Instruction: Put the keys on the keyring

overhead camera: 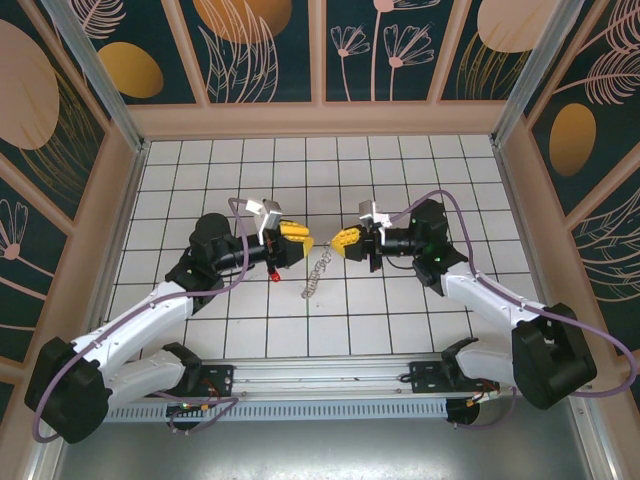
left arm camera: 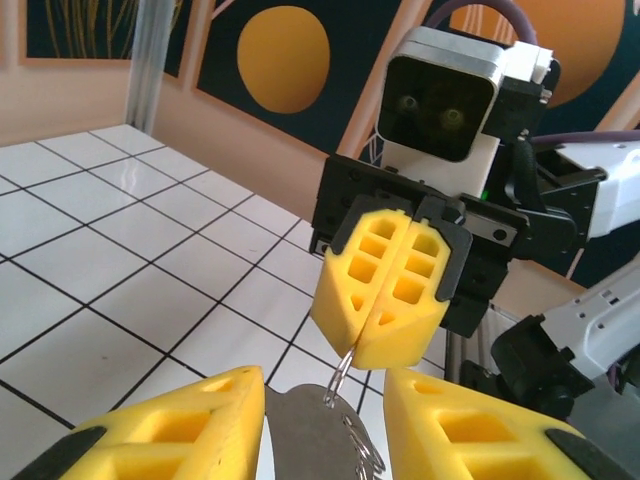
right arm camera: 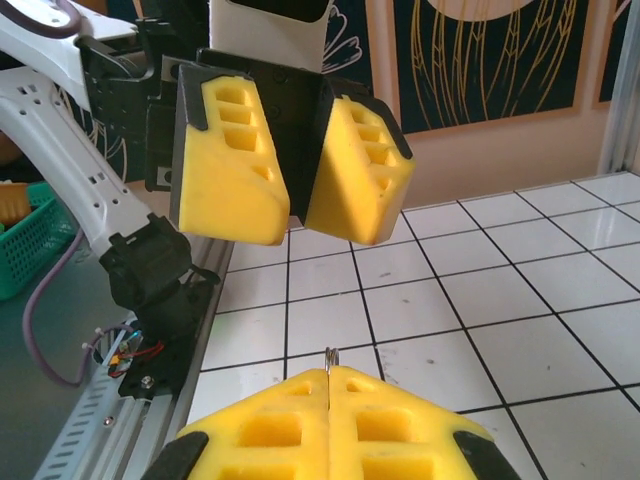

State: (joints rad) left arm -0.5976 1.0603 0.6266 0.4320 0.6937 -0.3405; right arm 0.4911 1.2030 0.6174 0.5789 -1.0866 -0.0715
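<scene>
Left wrist cam: right gripper (left arm camera: 378, 335) is clamped shut on the keyring (left arm camera: 344, 372), holding it steady mid-air, while the left gripper (left arm camera: 322, 395) sits half-open around the key (left arm camera: 305, 435) just under it, not clearly pinching yet, presumably lining the 2 up for threading.

The table (overhead camera: 400, 160) is a floor of white tiles with dark grid lines. A silver key (overhead camera: 272, 276) hangs above its middle. Whether the keyring (overhead camera: 314, 275) beside it touches the tiles is unclear.
</scene>
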